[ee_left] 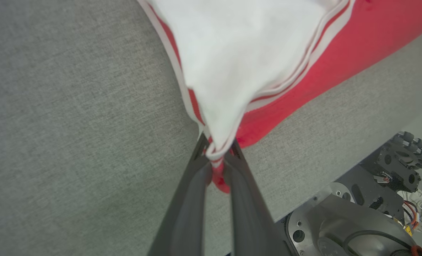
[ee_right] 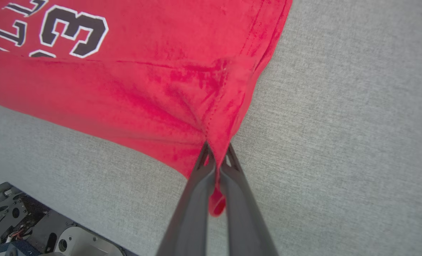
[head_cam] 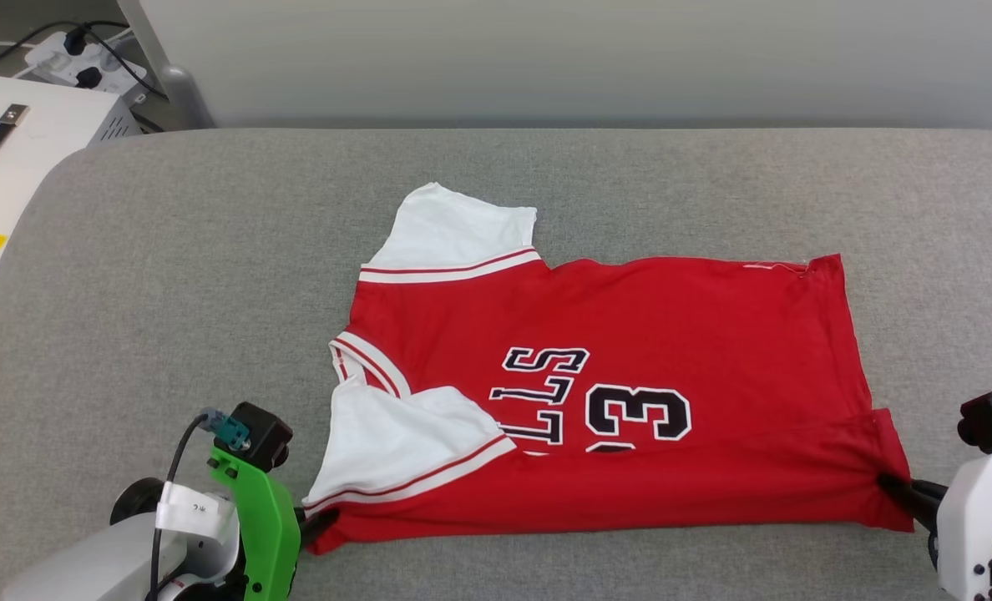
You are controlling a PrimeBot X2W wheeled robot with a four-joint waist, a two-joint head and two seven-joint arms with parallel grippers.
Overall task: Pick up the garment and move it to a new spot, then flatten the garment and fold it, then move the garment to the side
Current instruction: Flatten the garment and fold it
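Spanning almost your whole head view, the grey cloth-covered table (head_cam: pixel 170 275) carries the garment (head_cam: pixel 696 334), which lies near the middle and toward the near edge, with its collar to the left and its hem to the right. It is doubled over lengthwise, so you can read only part of the black lettering and the numeral 3. One white sleeve (head_cam: pixel 454 229) points away from you, and the other sleeve (head_cam: pixel 396 451) lies across the red front. Your left hand (head_cam: pixel 319 522) is pinched tight on the near left corner, where sleeve trim and red cloth bunch between its fingers (ee_left: pixel 193 185). Your right hand (head_cam: pixel 895 488) is clamped on the near right corner at the hem, with the cloth puckering toward its fingers (ee_right: pixel 196 192). Beyond the table's far left corner sits a white box (head_cam: pixel 37 142), with a power strip (head_cam: pixel 70 54) behind it.
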